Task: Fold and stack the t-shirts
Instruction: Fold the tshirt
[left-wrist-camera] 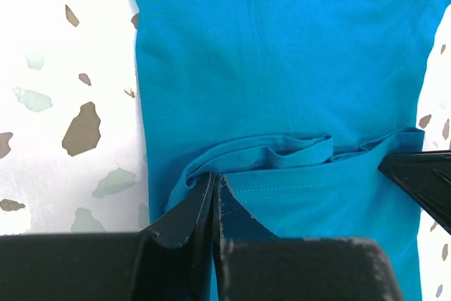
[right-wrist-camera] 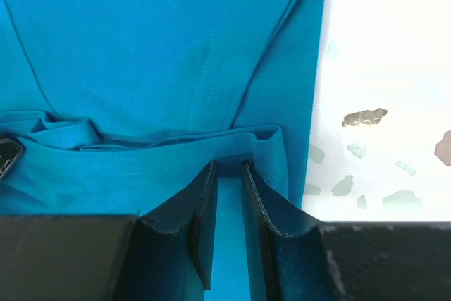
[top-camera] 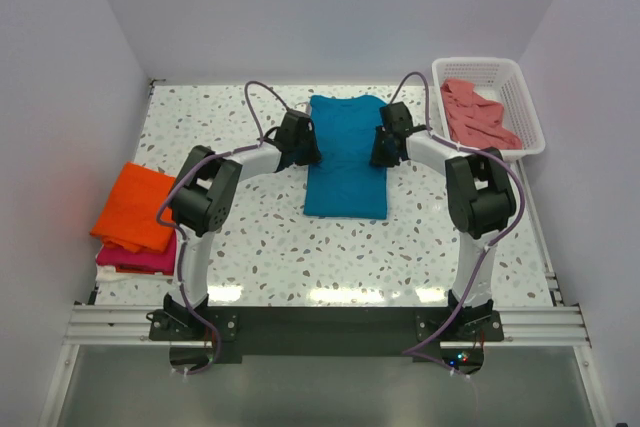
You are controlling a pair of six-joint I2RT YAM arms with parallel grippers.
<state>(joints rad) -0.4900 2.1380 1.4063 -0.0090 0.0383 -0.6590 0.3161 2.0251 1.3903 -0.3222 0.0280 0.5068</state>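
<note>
Left gripper (left-wrist-camera: pixel 213 177) is clenched on the folded edge of the teal-blue t-shirt (top-camera: pixel 345 162) at 9 o'clock; right gripper (right-wrist-camera: pixel 229 167) is letting go of its 3 o'clock edge.

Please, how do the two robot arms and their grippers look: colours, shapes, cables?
The left arm and right arm have white links and bulky black joint housings. A thin lilac cable loops along each. The left gripper and right gripper have matte black, wedge-shaped fingers tapering to thin tips. No markings are visible.
</note>
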